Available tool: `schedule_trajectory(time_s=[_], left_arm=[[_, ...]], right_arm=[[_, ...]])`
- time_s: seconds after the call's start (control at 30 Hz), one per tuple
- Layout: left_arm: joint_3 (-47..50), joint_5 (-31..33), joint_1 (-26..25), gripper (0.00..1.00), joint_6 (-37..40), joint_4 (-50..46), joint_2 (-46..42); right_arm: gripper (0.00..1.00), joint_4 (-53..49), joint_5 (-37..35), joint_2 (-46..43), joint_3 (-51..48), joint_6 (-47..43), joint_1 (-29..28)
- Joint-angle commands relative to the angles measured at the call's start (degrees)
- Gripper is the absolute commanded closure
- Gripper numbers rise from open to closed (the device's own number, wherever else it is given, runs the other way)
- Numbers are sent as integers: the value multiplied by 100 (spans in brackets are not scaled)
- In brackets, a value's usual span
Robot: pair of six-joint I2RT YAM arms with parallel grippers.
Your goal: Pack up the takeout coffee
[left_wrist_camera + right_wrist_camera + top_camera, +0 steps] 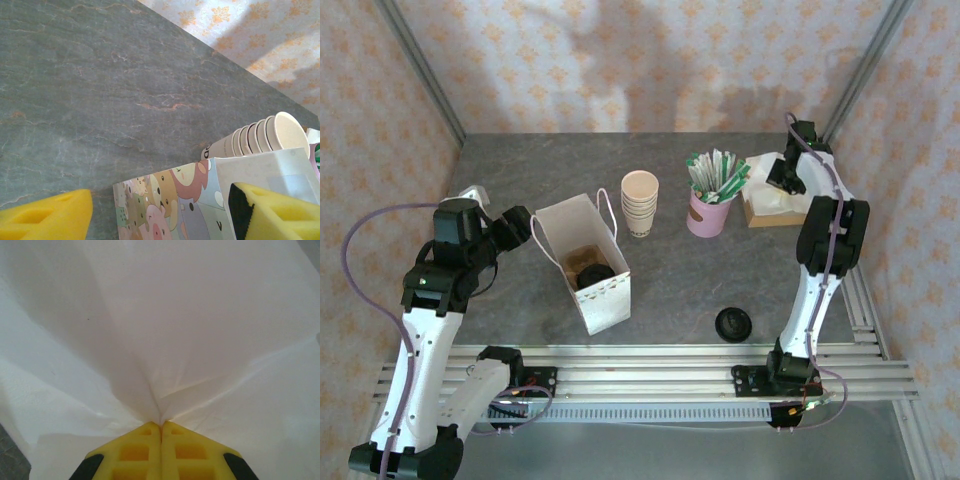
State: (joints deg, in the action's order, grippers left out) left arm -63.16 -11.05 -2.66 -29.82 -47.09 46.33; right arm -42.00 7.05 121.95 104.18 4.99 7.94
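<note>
A: Quick, what's hidden?
B: The takeout coffee is down inside the white paper bag, mid-bench. We get its black lid from above and a patch of tan beside it. The bag walls hide the rest, so we cannot tell if it's upright or tilted.
A: Wrist views?
B: On the left wrist we see a cartoon-printed bag wall, cut off at the bottom edge, and the stack of lidless cups half behind the bag. On the right wrist the white tissue runs past the frame edges. We see its tan box from the top view, far right of the bench.
A: Arms?
B: The left arm rises from the near-left base, bends at the elbow and points its wrist right, at the bag's left corner. The left jaws stand wide apart with nothing clamped. One yellow finger is over bare bench, the other in front of the bag's white wall. They do not touch the bag.
A: Right?
B: The right arm stands up from its base and reaches far right, wrist tipped down onto the box. The right jaws are closed tight, fingertips together, pinching a fold of the tissue. Creases fan out from the pinch.
</note>
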Motion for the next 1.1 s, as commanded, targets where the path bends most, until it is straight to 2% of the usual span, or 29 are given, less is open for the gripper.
schedule_trajectory(time_s=[0.0, 0.27, 0.47, 0.57, 0.8, 0.97, 1.07], left_arm=[[-9, 188, -53, 27, 183, -30, -36], [-123, 397, -48, 27, 58, -69, -82], [-142, 412, -47, 27, -42, -103, -71], [-95, 404, -51, 26, -316, -55, -66], [-77, 251, -46, 27, -555, -19, -53], [-100, 201, -51, 28, -648, -132, -88], [-63, 210, -46, 28, -719, -134, -145]], right_arm=[[100, 70, -143, -843, -3, 112, 37], [100, 69, 223, -2494, -402, 327, -39], [100, 29, 809, -3814, -731, 430, -653], [100, 195, 874, -4443, -807, 594, -1383], [100, 1076, 854, -5029, -586, 980, -3756], [100, 1813, 1261, -4804, -246, 1374, -5093], [100, 2591, 1819, -4491, -234, 1830, -5705]])
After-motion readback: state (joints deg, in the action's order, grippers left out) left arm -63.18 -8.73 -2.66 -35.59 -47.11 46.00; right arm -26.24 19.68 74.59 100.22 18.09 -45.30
